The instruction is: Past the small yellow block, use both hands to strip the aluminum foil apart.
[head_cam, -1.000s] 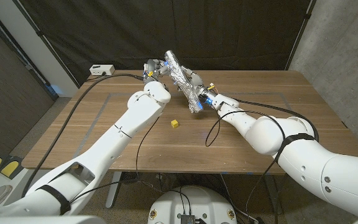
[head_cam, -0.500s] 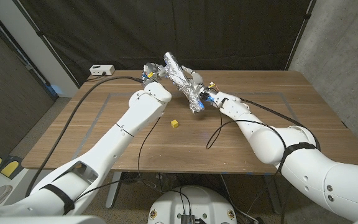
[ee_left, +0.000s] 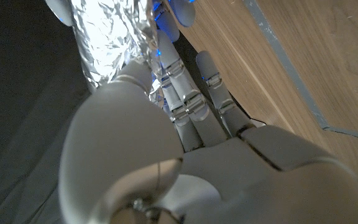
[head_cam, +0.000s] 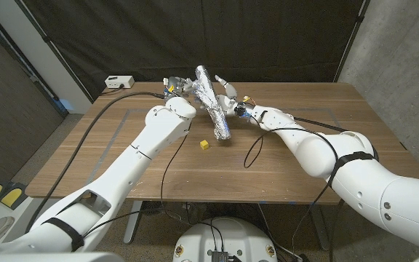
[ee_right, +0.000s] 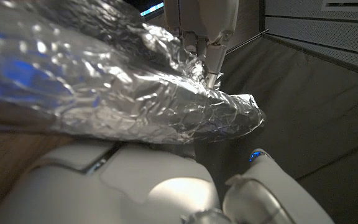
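A crumpled aluminum foil roll (head_cam: 212,102) hangs tilted above the far middle of the table, just beyond the small yellow block (head_cam: 204,145). My left hand (head_cam: 176,86) grips the roll near its upper end from the left. From the right, my right hand (head_cam: 229,100) is opening beside it. The roll's lower end hangs free above the wood near the block. In the left wrist view my fingers (ee_left: 185,93) curl against the foil (ee_left: 114,37). The right wrist view has the foil (ee_right: 135,93) lying across my right hand (ee_right: 123,180).
A white box (head_cam: 120,81) with a cable sits at the table's far left edge. Black cables trail over the wood beside each arm. A taped rectangle outline (head_cam: 311,110) marks the tabletop. A dark curtain hangs behind the table.
The foil roll has swung steeper, and its lower end has dropped left toward the yellow block. My right hand has moved left and farther back along the roll. The left hand has barely shifted.
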Tool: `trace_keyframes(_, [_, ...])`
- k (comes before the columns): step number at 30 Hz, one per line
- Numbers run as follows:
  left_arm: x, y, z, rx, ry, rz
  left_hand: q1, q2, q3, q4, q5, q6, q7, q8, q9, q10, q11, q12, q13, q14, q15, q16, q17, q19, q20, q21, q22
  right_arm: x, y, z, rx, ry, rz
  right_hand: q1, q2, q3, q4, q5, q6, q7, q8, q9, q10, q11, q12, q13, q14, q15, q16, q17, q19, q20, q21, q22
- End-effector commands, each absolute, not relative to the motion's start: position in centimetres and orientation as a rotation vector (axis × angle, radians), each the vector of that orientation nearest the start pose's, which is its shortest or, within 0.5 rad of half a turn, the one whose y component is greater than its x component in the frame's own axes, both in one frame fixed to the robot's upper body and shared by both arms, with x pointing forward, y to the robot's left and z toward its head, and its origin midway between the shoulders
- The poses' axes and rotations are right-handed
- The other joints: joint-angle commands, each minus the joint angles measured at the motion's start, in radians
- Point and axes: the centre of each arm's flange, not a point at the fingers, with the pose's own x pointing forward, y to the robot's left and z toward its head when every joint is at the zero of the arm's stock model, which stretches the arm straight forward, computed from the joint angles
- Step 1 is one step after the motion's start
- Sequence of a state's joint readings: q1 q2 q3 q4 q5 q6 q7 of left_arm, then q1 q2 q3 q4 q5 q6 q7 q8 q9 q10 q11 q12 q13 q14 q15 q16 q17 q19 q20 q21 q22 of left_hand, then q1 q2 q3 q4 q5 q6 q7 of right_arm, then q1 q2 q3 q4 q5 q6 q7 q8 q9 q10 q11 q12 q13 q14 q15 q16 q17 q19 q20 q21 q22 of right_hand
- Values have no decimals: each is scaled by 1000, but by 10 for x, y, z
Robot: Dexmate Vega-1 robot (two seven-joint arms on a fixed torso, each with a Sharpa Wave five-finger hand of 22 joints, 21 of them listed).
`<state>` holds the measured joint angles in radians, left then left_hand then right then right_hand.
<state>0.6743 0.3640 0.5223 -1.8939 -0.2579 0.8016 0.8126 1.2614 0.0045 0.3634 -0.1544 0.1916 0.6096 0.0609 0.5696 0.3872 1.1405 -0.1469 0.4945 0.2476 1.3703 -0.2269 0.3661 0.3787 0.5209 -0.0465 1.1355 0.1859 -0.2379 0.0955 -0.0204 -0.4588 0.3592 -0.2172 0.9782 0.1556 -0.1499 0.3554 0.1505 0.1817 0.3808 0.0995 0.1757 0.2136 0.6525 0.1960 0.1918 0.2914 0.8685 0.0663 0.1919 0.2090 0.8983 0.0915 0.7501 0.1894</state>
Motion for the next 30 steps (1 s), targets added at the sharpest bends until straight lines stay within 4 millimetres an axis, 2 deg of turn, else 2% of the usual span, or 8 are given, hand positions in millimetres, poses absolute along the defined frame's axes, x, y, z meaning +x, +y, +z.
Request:
trace_keyframes(1, [579, 176, 86, 269, -403, 442, 4, 8, 12, 1, -1, 7, -1, 10, 8, 39, -34, -4, 5, 12, -4, -3, 4, 0, -37, 10, 3, 701, -66, 36, 330, -82, 1195, -28, -14, -22, -3, 13, -44, -8, -2, -1, -35, 4, -2, -5, -24, 6, -4, 0, 22, 1, -9, -3])
trace_keyframes(5, [580, 177, 85, 265, -395, 453, 5, 7, 14, 3, 0, 8, -2, 16, 14, 41, -31, -5, 8, 14, -4, -3, 4, 2, -38, 13, 3, 698, -68, 34, 317, -13, 1215, -24, -3, -22, -10, 18, -73, -8, -1, -2, -53, 7, 0, -7, -40, 11, -6, 0, 31, -3, -11, -4])
trace_keyframes(7, [580, 178, 85, 265, -396, 461, 6, 6, 15, 3, 0, 7, -2, 17, 17, 42, -31, -5, 9, 14, -4, -3, 5, 4, -39, 15, 2, 699, -71, 34, 297, 17, 1207, -12, 16, -14, -18, 22, -86, -3, 6, -3, -59, 9, 7, -11, -28, 12, 3, 0, 71, -27, -1, -3])
trace_keyframes(8, [580, 178, 85, 263, -391, 466, 5, 6, 15, 4, 0, 6, -1, 18, 18, 41, -31, -6, 10, 14, -4, -3, 5, 5, -38, 16, 2, 699, -71, 33, 296, 26, 1205, -4, 29, -9, -24, 23, -87, 1, 13, -4, -54, 13, 15, -14, -11, 9, 10, -1, 109, -55, 10, -1])
trace_keyframes(11, [581, 180, 85, 261, -388, 486, 5, 6, 16, 5, 1, 6, 0, 22, 22, 41, -30, -7, 12, 15, -4, -4, 5, 4, -39, 17, 2, 699, -74, 32, 297, 33, 1206, -2, 35, -8, -29, 22, -92, 4, 17, -5, -42, 16, 26, -18, 22, -2, 21, -2, 154, -80, 23, 2])
trace_keyframes(16, [581, 187, 87, 251, -382, 533, 6, 5, 19, 7, 2, 4, -1, 28, 30, 41, -29, -9, 17, 16, -3, -4, 5, 3, -39, 20, 1, 699, -78, 32, 316, 11, 1214, -4, 24, -14, -32, 21, -96, 9, 18, -5, -38, 19, 29, -20, 18, 0, 16, -4, 156, -83, 21, 2])
trace_keyframes(22, [579, 191, 87, 256, -373, 563, 7, 3, 22, 8, 3, 4, -1, 36, 40, 41, -27, -11, 22, 18, -3, -5, 5, 5, -40, 24, -1, 698, -81, 32, 323, 2, 1218, -21, -23, -45, -40, 22, -122, 18, 15, -5, -51, 21, 26, -27, 7, 3, 8, -9, 172, -82, 16, -1])
trace_keyframes(30, [571, 191, 94, 274, -401, 570, 7, 0, 26, 10, 5, 23, -2, 55, 53, 40, -23, -15, 29, 18, -3, -6, 6, 3, -39, 27, -2, 701, -86, 29, 331, 42, 1187, 1, -11, -45, -56, 29, -122, 17, 23, -4, -47, 20, 32, -31, 19, -12, 11, -11, 208, -118, 22, 0])
